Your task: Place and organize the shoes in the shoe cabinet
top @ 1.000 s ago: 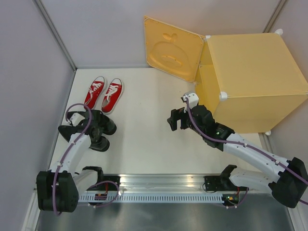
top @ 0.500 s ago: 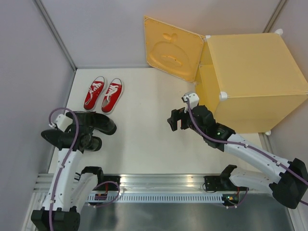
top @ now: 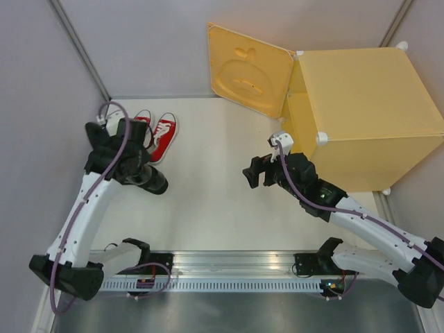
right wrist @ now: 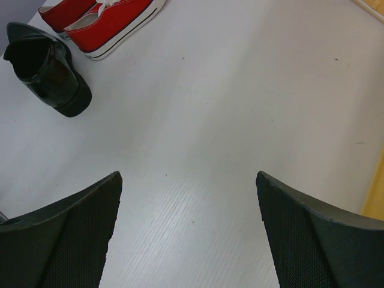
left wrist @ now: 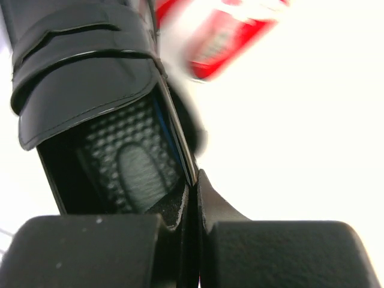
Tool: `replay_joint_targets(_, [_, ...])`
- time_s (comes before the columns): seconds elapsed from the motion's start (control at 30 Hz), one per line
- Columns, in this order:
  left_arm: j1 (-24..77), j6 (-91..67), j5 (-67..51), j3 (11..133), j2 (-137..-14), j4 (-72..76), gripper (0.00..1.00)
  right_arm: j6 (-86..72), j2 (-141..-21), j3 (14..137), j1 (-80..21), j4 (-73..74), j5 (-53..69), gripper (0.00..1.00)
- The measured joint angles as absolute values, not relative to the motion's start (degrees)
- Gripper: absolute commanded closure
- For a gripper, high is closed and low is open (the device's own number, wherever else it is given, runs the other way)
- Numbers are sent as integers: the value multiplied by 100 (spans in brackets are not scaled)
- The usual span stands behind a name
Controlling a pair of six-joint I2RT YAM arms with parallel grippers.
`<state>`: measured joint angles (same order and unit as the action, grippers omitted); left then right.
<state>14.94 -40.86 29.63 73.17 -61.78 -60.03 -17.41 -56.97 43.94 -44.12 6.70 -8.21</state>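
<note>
While the left gripper [left wrist: 193, 180] pinches the side wall of a black dress shoe [left wrist: 84, 78] beside the red sneakers [top: 163, 135], well apart from the open-doored shoe cabinet [top: 361, 104], probably to carry it over, the right gripper [top: 254, 173] hovers spread wide near the cabinet's mouth

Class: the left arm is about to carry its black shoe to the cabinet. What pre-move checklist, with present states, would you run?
1. Left gripper shut on held black shoe's rim: ok.
2. Cabinet door open: ok.
3. Right gripper open and empty: ok.
4. Route to shoe cabinet free: probably not ok, right arm hangs before the opening.
5. Space inside: cannot tell, hidden.
6. Other black shoe and red sneakers resting on table: ok.
</note>
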Motion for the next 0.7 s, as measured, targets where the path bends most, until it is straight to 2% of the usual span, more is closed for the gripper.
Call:
replay_joint_targets(0.13, [2685, -3487, 2746, 8228, -7269, -5920, 98, -1741, -5555, 4423, -4412, 790, -851, 5])
replay_joint_targets(0.33, [3828, -2265, 2410, 9432, -8917, -5553, 98, -1730, -5227, 4471, -4412, 974, -1009, 5])
replay_joint_targets(0.47, [4182, -1391, 2058, 9684, -9721, -5135, 98, -1717, -4912, 4471, -4412, 1100, -1173, 6])
replay_joint_targets(0.7, [4219, -121, 871, 9692, -10545, -4515, 98, -1612, -4338, 4434, -4412, 1214, -1396, 6])
